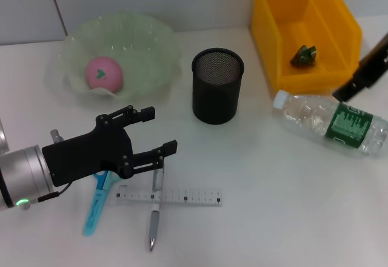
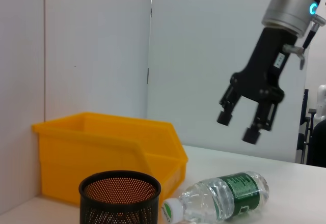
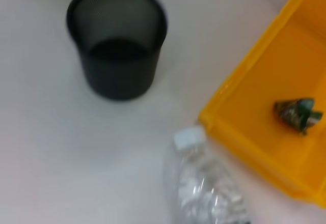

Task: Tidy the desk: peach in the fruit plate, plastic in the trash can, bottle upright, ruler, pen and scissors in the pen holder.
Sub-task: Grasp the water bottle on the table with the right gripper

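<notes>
a: count, please.

b: one peach (image 1: pixel 103 73), pink, lying in the one pale green fruit plate (image 1: pixel 151 42) at far left. one black mesh pen holder (image 1: pixel 217 86), upright near the middle, nothing seen in it. one yellow trash can (image 1: pixel 303 30) at far right, with one crumpled green plastic (image 1: pixel 304 55) piece on its floor. one bottle (image 1: pixel 332 122), clear with a green label, lying on its side just near the bin, cap pointing left.

a: the desk tools?

b: one clear ruler (image 1: pixel 182 197) flat at near left, one pen (image 1: pixel 154 215) lying across it, one pair of blue-handled scissors (image 1: pixel 97 206) to their left. all three lie outside the holder.

a: grippers?

b: two. the left gripper (image 1: pixel 151 133) hovers over the scissors and pen, jaws spread, nothing between them. the right gripper (image 2: pixel 238 126) hangs above the bottle, jaws apart and holding nothing.

a: surface and room?

b: a white table (image 1: pixel 273 218), with pale wall panels (image 1: pixel 151 0) behind it.

a: anything obscured?

b: the left gripper covers the upper part of the scissors. the right arm is cut off at the head view's right edge. the right wrist view shows only part of the bottle, and its own fingers do not appear there.
</notes>
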Tool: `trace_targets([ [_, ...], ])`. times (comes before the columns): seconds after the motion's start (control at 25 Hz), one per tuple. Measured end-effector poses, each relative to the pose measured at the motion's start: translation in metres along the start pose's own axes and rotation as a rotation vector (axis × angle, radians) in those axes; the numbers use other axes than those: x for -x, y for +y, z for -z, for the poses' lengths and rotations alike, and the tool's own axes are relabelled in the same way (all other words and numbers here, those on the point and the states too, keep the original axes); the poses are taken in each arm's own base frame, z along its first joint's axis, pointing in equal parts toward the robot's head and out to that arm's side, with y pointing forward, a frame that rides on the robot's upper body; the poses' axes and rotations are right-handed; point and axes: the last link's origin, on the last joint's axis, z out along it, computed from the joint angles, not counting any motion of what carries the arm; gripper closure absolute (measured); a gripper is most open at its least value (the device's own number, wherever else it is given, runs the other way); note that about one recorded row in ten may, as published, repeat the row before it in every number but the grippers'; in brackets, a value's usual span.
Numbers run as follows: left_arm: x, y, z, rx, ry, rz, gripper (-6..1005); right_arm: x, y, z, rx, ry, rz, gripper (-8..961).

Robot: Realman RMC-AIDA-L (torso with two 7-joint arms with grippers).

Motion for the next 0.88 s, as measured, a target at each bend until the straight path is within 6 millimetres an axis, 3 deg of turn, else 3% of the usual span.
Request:
trace_targets([
  [0.4,-0.001,-0.001,0.000,-0.002,0.000,0.007,195,-0.010,-0.015,-0.018,0.001,0.050,0.129,107],
  [0.88,0.000,-0.002,0.000,-0.007,-0.004,0.009,196,-0.016,-0.014,-0.072,0.013,0.119,0.121,107],
])
